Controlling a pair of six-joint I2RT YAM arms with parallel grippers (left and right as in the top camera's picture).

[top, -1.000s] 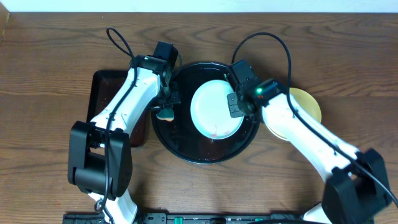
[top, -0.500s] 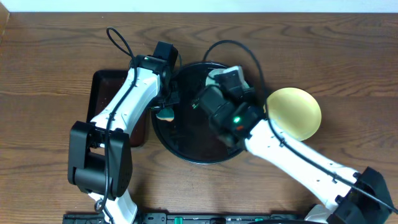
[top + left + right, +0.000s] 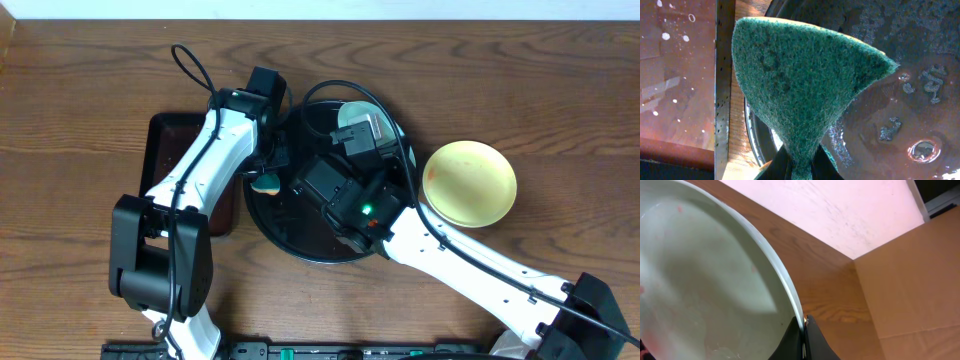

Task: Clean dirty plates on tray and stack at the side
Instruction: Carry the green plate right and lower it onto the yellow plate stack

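My left gripper (image 3: pixel 799 167) is shut on a green sponge (image 3: pixel 800 85) and holds it over the left rim of the round black tray (image 3: pixel 290 235); the sponge also shows in the overhead view (image 3: pixel 266 183). My right gripper (image 3: pixel 803 327) is shut on the rim of a pale blue-green plate (image 3: pixel 700 290) with faint red smears. It holds the plate tilted up on edge above the tray's far side (image 3: pixel 352 112). The pale yellow plate (image 3: pixel 472 184) lies on the table right of the tray. No third plate shows.
The smaller rectangular black tray (image 3: pixel 165 150) lies left of the round tray, under my left arm. The round tray's floor (image 3: pixel 900 100) is wet with droplets. My right arm (image 3: pixel 450 265) crosses the tray from the front right. A cardboard box (image 3: pixel 920 280) stands by the wall.
My right arm has risen over the tray and tipped the plate from flat to on edge, uncovering the yellow plate. My left arm and the sponge have not moved.
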